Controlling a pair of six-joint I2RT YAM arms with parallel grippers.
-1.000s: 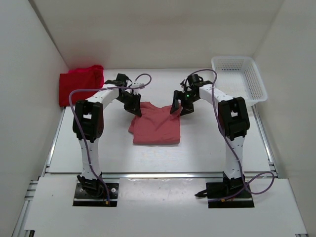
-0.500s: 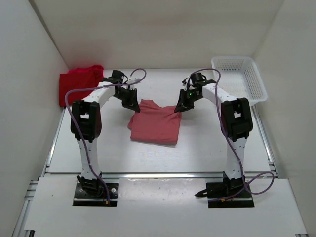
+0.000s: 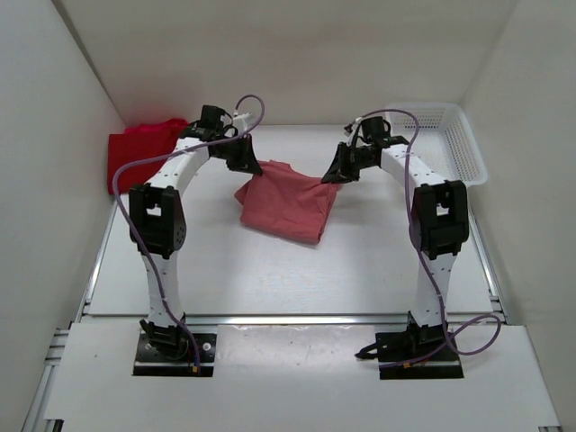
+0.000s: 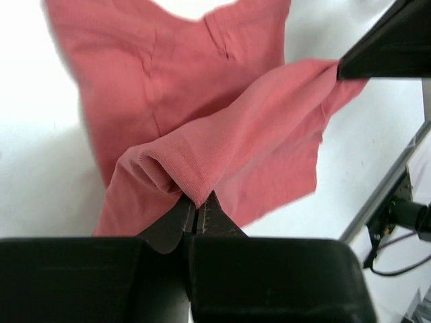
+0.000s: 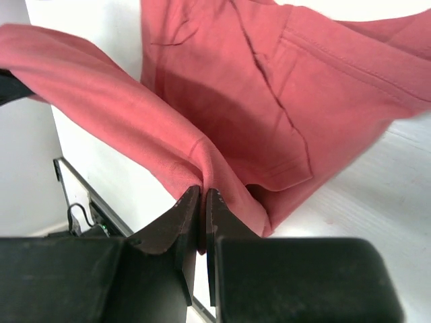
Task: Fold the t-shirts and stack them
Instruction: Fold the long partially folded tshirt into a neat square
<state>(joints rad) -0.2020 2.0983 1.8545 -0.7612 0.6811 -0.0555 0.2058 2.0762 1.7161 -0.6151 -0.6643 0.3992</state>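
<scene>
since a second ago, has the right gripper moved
Yes: the right gripper moved toward the back wall, level with the near end of the basket, holding the shirt.

A flat white counter (image 3: 270, 288) sits in a booth closed in by a plain white back wall (image 3: 288, 63), a white left wall (image 3: 45, 225) and a white right wall (image 3: 531, 198), all bare and matte. Silver metal rails (image 3: 97, 261) run along the counter's side edges, and a pale board (image 3: 288, 369) spans its near edge. The light is even and soft, leaving only faint shadows.
</scene>
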